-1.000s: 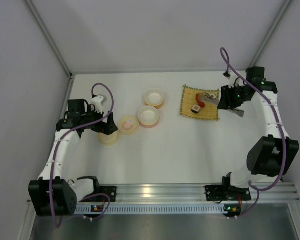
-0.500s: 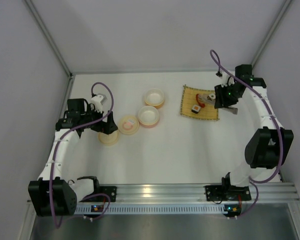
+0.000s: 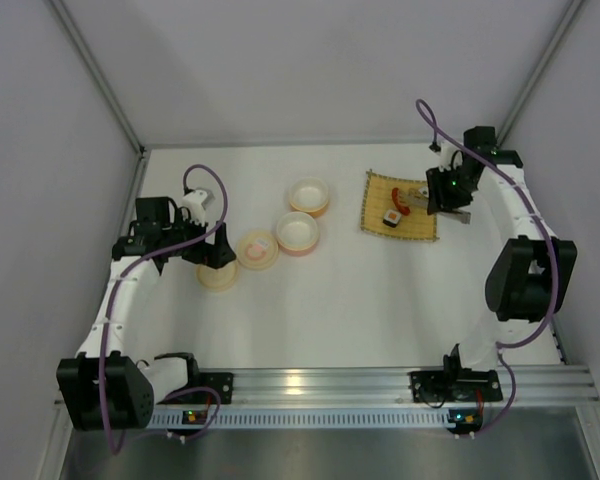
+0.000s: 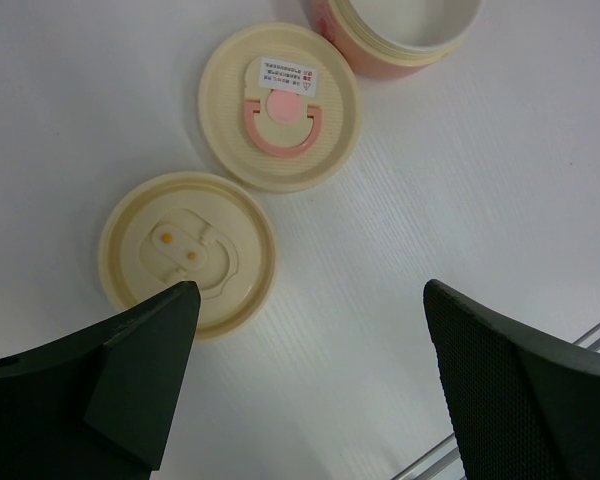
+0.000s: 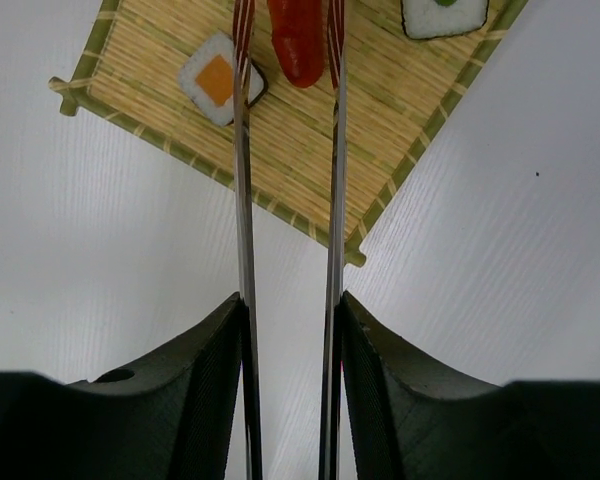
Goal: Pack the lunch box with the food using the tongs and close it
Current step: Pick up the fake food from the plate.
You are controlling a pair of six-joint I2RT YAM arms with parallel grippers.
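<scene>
We see the left gripper (image 4: 305, 300) spread wide over two lids (image 4: 187, 250), a tub (image 4: 400, 30) cropped beyond; the right gripper (image 5: 288, 310) clamps the tongs (image 5: 245, 200), tips cut off, straddling the sausage (image 5: 298, 40) on the mat (image 5: 290, 150); two rolls (image 5: 220, 78), one cropped.

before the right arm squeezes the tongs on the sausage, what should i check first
1. Grip on the tongs by the right gripper: ok, both tong arms run between its fingers.
2. The red sausage between the tong arms: ok in the right wrist view.
3. Clearance from the orange-centred sushi roll: not ok, one tong arm crosses its edge.
4. Tip height over the bamboo mat: cannot tell, the tips run out of the picture.
5. The lunch box open: ok, its lids lie off beside it.
6. The left gripper out of the way: ok, open over the lids, far from the mat.
</scene>
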